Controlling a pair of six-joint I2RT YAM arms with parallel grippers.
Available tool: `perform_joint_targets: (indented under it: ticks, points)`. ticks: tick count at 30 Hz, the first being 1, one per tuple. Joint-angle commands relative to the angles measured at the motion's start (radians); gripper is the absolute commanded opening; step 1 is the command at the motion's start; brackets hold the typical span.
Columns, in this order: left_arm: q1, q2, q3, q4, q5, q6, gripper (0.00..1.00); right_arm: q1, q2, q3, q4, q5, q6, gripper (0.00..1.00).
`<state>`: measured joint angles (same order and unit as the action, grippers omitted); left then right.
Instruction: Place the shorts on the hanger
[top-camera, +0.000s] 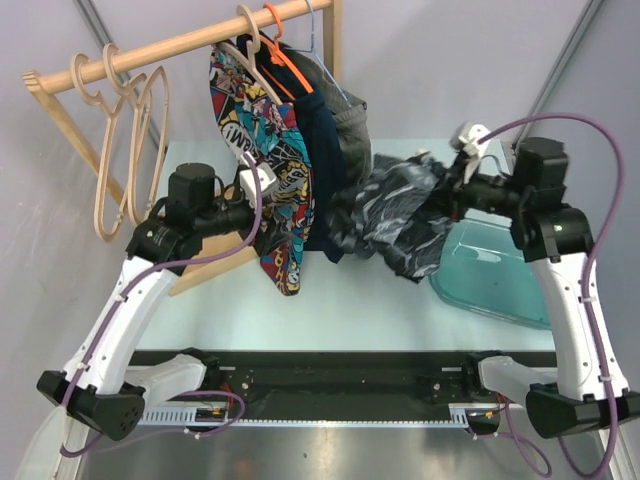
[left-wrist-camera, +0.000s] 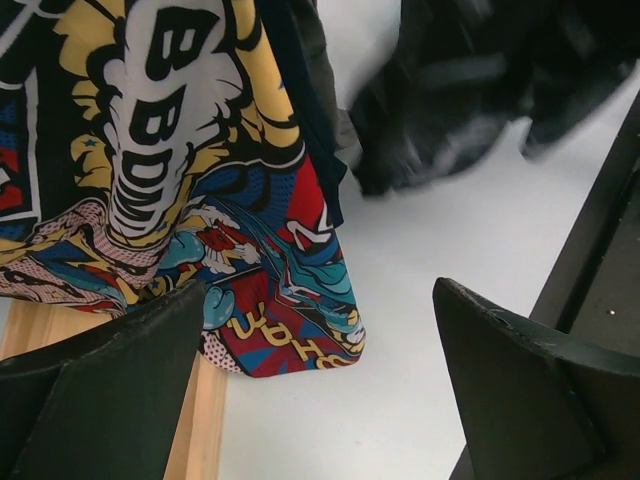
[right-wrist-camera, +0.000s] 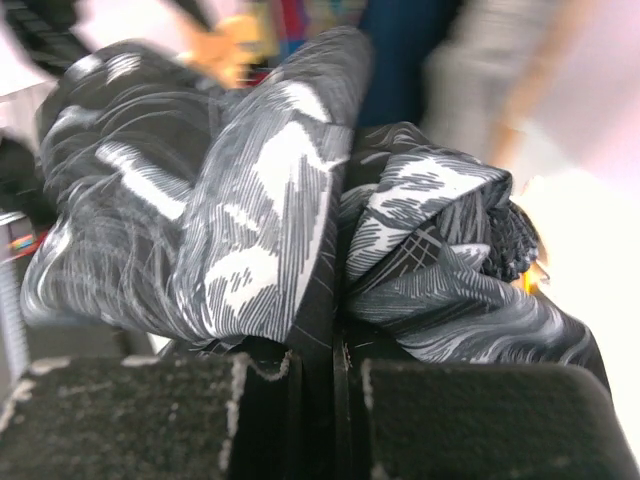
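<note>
The shorts (top-camera: 395, 212), dark with a pale grey marbled print, hang bunched in the air right of the rack, above the table. My right gripper (top-camera: 447, 200) is shut on their fabric. In the right wrist view the folds (right-wrist-camera: 270, 230) fill the frame and run down between the closed fingers of that gripper (right-wrist-camera: 335, 385). Pale wooden hangers (top-camera: 125, 150) hang bare at the left of the rod. My left gripper (top-camera: 255, 215) is open and empty beside the comic-print shorts (top-camera: 262, 150); its fingers (left-wrist-camera: 110, 390) stand wide apart. The shorts show blurred in the left wrist view (left-wrist-camera: 470, 100).
The wooden rod (top-camera: 180, 45) also carries the comic-print shorts (left-wrist-camera: 200, 180), a plain navy garment (top-camera: 322, 150), a grey garment (top-camera: 352, 125) and an orange hanger (top-camera: 280, 40). A teal bin (top-camera: 490, 275) sits at the right. The rack's wooden foot (left-wrist-camera: 200, 420) lies under my left gripper.
</note>
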<state>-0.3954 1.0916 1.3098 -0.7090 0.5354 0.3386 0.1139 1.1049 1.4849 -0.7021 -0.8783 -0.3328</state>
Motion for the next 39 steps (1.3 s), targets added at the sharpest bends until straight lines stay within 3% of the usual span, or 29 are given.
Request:
perform_joint_targets:
  ticks: [1, 7, 9, 11, 14, 16, 19, 20, 21, 23, 29, 31, 35, 39]
  points:
    - [-0.005, -0.024, -0.017, 0.013, 0.055, -0.012, 1.00, 0.144, 0.068, -0.031, 0.027, -0.021, 0.028, 0.00]
    - [-0.005, -0.082, -0.105, -0.012, 0.074, 0.098, 0.99, 0.289, 0.113, -0.153, -0.043, -0.037, -0.175, 0.00]
    - [-0.005, -0.093, -0.148, -0.021, 0.066, 0.122, 0.99, 0.322, 0.118, -0.176, -0.091, -0.025, -0.341, 0.00]
    - [-0.006, -0.095, -0.178, -0.036, 0.060, 0.157, 0.98, 0.343, 0.072, -0.244, -0.105, 0.059, -0.524, 0.03]
    - [-0.007, -0.073, -0.222, -0.070, 0.093, 0.226, 0.97, 0.363, -0.021, -0.366, -0.106, 0.139, -0.633, 0.07]
    - [-0.017, -0.053, -0.262, -0.066, 0.104, 0.259, 0.96, 0.398, -0.066, -0.417, -0.157, 0.166, -0.803, 0.21]
    - [-0.045, -0.023, -0.300, -0.040, 0.097, 0.331, 0.95, 0.457, -0.187, -0.561, -0.266, 0.234, -1.009, 0.31]
    - [-0.055, -0.013, -0.308, -0.038, 0.092, 0.352, 0.95, 0.466, -0.218, -0.605, -0.343, 0.248, -1.049, 0.55]
    - [-0.071, -0.001, -0.310, -0.040, 0.080, 0.370, 0.95, 0.475, -0.276, -0.621, -0.374, 0.255, -1.075, 0.66]
    - [-0.076, 0.034, -0.302, -0.040, 0.084, 0.401, 0.94, 0.497, -0.313, -0.624, -0.372, 0.303, -1.005, 0.79]
    - [-0.074, 0.083, -0.277, -0.046, 0.118, 0.407, 0.94, 0.495, -0.286, -0.557, -0.185, 0.395, -0.646, 0.93]
    - [-0.074, 0.088, -0.279, -0.038, 0.135, 0.387, 0.93, 0.494, -0.214, -0.531, -0.096, 0.403, -0.481, 0.93]
    - [-0.076, 0.085, -0.288, -0.026, 0.140, 0.356, 0.93, 0.443, -0.044, -0.497, 0.021, 0.358, -0.320, 0.92]
    - [-0.072, 0.067, -0.300, -0.021, 0.133, 0.329, 0.94, 0.460, 0.113, -0.436, 0.079, 0.303, -0.276, 0.92]
